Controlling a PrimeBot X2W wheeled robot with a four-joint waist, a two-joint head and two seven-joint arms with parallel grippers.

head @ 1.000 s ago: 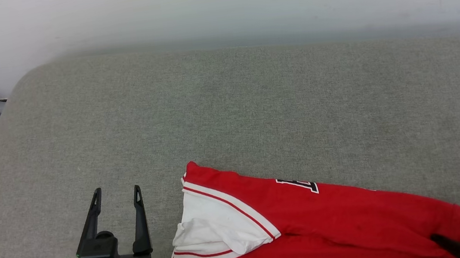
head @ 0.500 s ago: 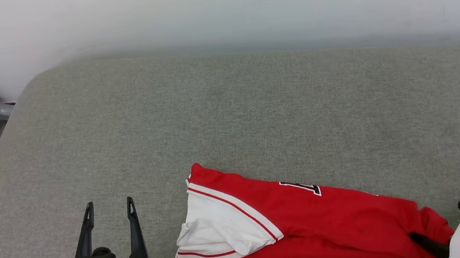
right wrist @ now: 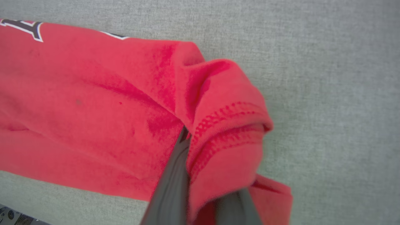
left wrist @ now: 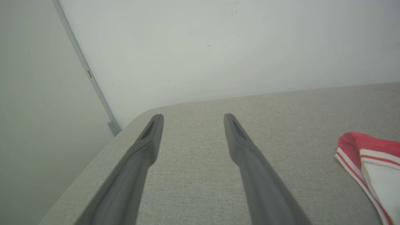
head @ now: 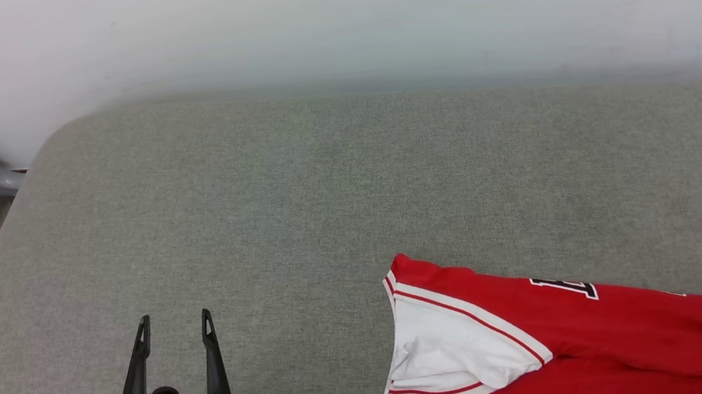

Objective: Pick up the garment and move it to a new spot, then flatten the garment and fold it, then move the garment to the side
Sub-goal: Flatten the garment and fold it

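Right tool [right wrist: 200,140] clamped on garment [right wrist: 93,103] hem, seen from its wrist; left tool [head: 174,319] spread wide

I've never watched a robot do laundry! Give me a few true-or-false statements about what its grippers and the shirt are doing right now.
1. The left gripper is open and holds nothing. True.
2. The right gripper is pinching the red edge of the shirt. True.
3. The sleeve is blue. False: it is white, with red stripes at its seams.
4. The shirt lies on a wooden table. False: it lies on a grey cushion.
5. The left gripper touches the shirt. False: it is apart from the shirt, over bare cushion.
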